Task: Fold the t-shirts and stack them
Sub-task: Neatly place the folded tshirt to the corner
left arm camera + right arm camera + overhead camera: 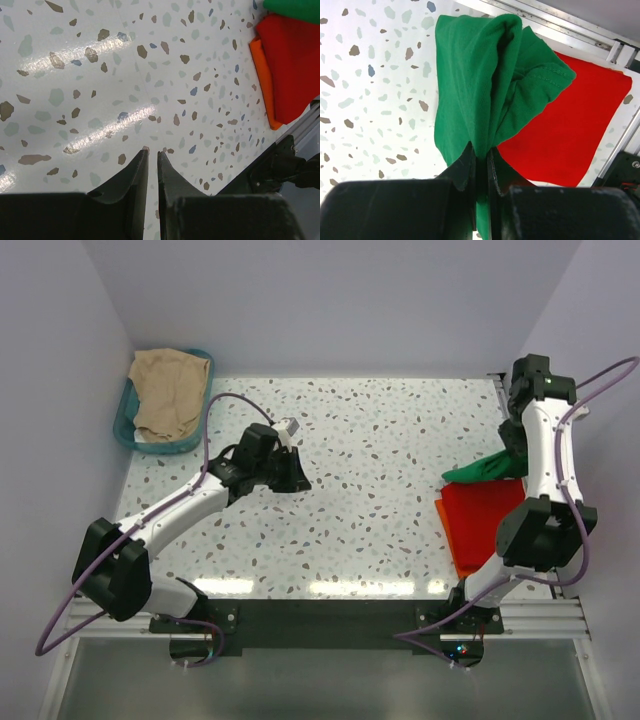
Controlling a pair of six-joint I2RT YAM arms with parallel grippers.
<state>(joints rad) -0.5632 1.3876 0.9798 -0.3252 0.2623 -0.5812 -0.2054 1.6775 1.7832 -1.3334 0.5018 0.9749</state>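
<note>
the right claw is clamped on a bunched fold of the soft, light green t-shirt, hanging limp by the folded red-orange t-shirt at the worktop's right edge, so it is probably better gripped at a hem or corner, while the left claw sits nearly closed and empty.

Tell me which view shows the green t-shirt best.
Right wrist: the green t-shirt fills mid-frame, bunched and pinched in the right pincer. Top external shows a small green patch at right; left wrist only a corner.
</note>
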